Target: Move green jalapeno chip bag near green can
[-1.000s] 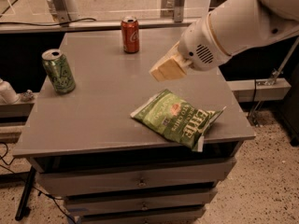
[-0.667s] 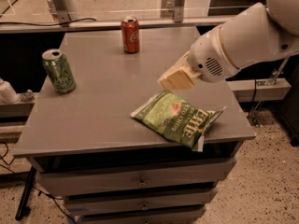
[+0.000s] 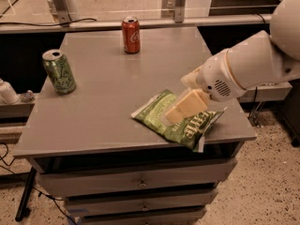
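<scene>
The green jalapeno chip bag lies flat near the front right corner of the grey table. The green can stands upright at the table's left side, far from the bag. My gripper reaches in from the right on a white arm and hangs low right over the middle of the bag, its cream-coloured fingers pointing down and left. It hides part of the bag's middle.
A red cola can stands upright at the back centre of the table. The table has drawers below its front edge. A rail and posts run behind the table. A white object sits on a ledge at the left.
My gripper has come down and toward the front, from above the table's right middle to right over the chip bag. The bag and both cans have not moved.
</scene>
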`<act>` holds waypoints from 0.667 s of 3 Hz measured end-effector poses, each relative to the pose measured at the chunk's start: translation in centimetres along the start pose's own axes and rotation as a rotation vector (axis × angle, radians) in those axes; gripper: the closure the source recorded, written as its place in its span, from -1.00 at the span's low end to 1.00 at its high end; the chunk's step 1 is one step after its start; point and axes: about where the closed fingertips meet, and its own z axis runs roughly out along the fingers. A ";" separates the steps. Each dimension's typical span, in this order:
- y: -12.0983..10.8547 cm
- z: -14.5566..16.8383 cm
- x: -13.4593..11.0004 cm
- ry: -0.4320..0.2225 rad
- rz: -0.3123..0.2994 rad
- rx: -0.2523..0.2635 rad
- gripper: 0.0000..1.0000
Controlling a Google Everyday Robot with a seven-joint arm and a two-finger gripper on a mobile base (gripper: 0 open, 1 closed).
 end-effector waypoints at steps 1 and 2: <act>-0.4 1.1 2.0 0.023 0.004 -0.021 -1.00; -0.6 2.2 4.1 0.055 0.012 -0.042 -1.00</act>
